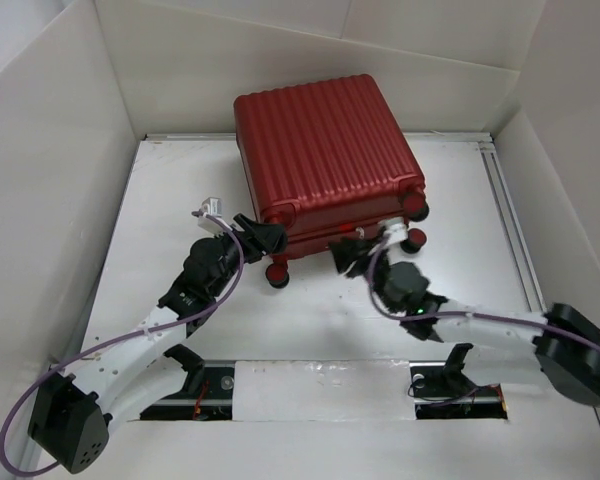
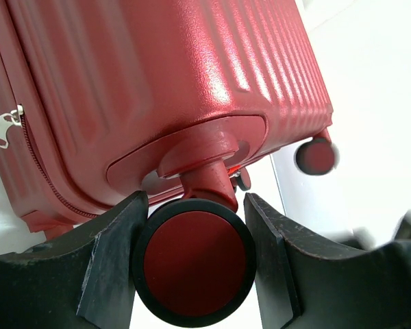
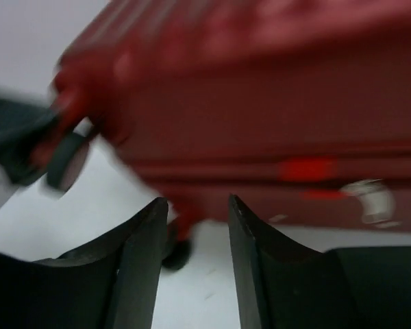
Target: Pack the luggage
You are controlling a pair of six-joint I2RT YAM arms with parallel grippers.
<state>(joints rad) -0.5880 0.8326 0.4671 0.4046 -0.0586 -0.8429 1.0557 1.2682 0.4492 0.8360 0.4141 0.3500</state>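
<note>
Left hand [image 1: 263, 238]: clamped on one wheel [image 2: 193, 264]. You can see its black rim sitting between the two fingers [image 2: 109, 274], touching both.

Right hand [image 3: 195, 205]: fingers [image 3: 140, 260] apart, nothing between them. It is at the near edge of the luggage [image 1: 325, 150], close to the middle of that edge.

Count: one luggage, two arms, two hands. Wheels: the top view gives you three in the open, one at the near left corner [image 1: 277, 275] and two at the right corner [image 1: 417, 240]. The gripped wheel is covered there by the left hand. One silver zip pull [image 2: 3, 127] hangs on the side seam.

Luggage position: closed, lying on a broad ribbed face at the far middle of the worktop [image 1: 330, 330], wheels toward the arm bases.

Surface and room: white worktop, with a metal rail [image 1: 510, 230] along its right side. Plain white panels [image 1: 60, 150] wall it in on the left, back and right. A purple cable [image 1: 30, 410] runs along each arm.

Hard to read: the right wrist view is blurred, so the pale object on the luggage side there cannot be identified. Both wrist views cut the luggage off at the frame edges.
</note>
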